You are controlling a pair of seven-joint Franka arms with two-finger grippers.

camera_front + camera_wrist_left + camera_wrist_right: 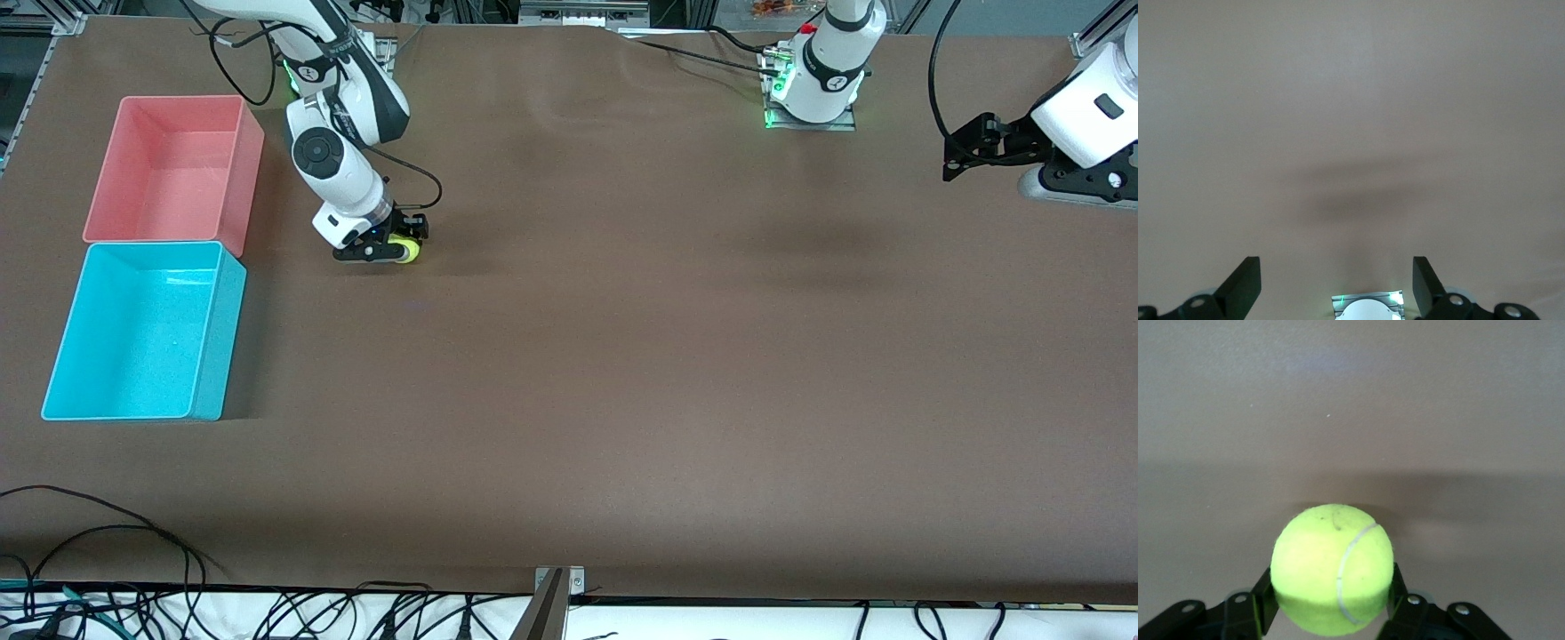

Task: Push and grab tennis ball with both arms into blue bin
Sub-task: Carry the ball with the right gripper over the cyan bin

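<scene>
My right hand (397, 248) grips the tennis ball (407, 250) low over the counter (622, 356) near the blue bin (213, 347), while my left hand (1337, 288) waits, fingers spread.

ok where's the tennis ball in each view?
Front view: tennis ball between the right gripper's fingers, low over the brown table beside the pink bin.
Right wrist view: ball fills the gap between the fingers, table under it.
Left wrist view: not in it; the open left gripper waits above bare table.
Shared landmark: the brown table surface.
</scene>
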